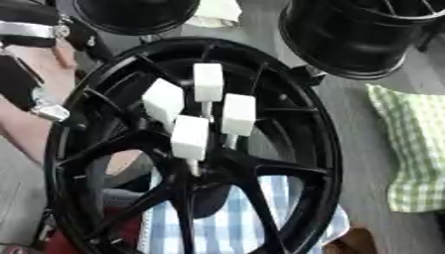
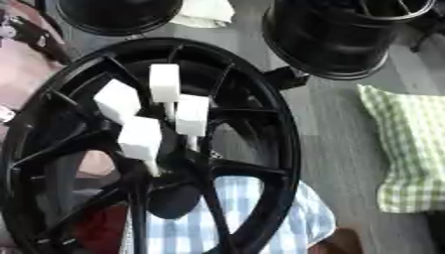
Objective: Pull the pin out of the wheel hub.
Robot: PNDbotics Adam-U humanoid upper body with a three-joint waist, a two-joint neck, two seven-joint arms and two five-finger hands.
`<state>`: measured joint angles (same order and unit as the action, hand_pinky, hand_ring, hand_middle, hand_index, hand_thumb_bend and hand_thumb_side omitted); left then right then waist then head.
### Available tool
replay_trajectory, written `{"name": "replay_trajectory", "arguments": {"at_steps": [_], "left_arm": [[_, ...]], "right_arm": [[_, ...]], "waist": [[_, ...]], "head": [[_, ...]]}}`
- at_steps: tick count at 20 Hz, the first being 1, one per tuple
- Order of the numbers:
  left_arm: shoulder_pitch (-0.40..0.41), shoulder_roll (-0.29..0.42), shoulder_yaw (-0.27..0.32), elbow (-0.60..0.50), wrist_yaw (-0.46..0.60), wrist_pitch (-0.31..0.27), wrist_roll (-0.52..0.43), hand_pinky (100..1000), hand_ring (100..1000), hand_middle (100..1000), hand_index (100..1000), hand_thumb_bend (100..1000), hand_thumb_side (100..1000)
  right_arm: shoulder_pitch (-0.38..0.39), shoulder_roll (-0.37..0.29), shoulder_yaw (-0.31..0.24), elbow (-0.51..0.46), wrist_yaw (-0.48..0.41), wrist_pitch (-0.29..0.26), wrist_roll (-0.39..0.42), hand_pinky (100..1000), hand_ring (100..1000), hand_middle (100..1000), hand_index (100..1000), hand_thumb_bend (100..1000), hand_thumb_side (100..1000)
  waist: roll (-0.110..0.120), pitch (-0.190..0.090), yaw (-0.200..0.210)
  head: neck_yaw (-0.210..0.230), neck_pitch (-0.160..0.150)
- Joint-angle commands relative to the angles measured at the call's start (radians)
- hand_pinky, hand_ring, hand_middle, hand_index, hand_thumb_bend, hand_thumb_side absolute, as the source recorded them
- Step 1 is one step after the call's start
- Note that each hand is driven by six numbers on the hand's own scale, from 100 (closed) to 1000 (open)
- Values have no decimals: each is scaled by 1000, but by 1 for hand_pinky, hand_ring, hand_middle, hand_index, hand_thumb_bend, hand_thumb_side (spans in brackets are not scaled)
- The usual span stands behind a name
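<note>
A black spoked wheel (image 1: 323, 149) stands tilted across the middle of both views. Several pins with white block heads stick out of its hub (image 1: 208, 171) on thin metal stems. The heads cluster together: one at the top (image 1: 208, 82), one on the left (image 1: 163, 101), one on the right (image 1: 238, 114) and one lowest (image 1: 189, 136). My left arm, black with silver bands, comes in at the upper left. My left hand (image 1: 35, 96) lies by the wheel's left rim, apart from the pins and partly hidden behind the rim. My right hand shows in neither view.
Two more black wheels stand at the back, one upper left (image 1: 135, 15) and one upper right (image 1: 365, 34). A green checked cloth (image 1: 413, 149) lies on the right. A blue checked cloth (image 1: 226, 218) and something red (image 1: 121, 233) show through the spokes below.
</note>
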<state>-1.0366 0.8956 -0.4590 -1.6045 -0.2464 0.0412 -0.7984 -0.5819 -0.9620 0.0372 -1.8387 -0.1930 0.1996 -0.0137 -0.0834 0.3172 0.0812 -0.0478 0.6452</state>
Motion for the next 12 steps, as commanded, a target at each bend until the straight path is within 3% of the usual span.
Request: {"name": "replay_trajectory", "arguments": {"at_steps": [1,7,12], "left_arm": [[-48,-18,-13,6,-9,35,4,881,834,777,870,631,403],[-87,-62,-31,41,-8,62,9,868,819,763,852,619,410],[-93,-73,-40,53,5,52,-50,878,838,795,880,624,397]], "right_arm": [[-22,-18,-15,5,1,1,-8,830,690,678,764,100,721],[-41,-10,-9,12,0,3,-9,830,690,678,764,100,723],[-50,-5,-8,21,-5,5,-15,829,687,675,763,100,726]], "waist": [[6,-32,-5],[10,-22,-24],[14,-20,-33]], "head": [[-7,0],[-11,-11],[-3,-8]]}}
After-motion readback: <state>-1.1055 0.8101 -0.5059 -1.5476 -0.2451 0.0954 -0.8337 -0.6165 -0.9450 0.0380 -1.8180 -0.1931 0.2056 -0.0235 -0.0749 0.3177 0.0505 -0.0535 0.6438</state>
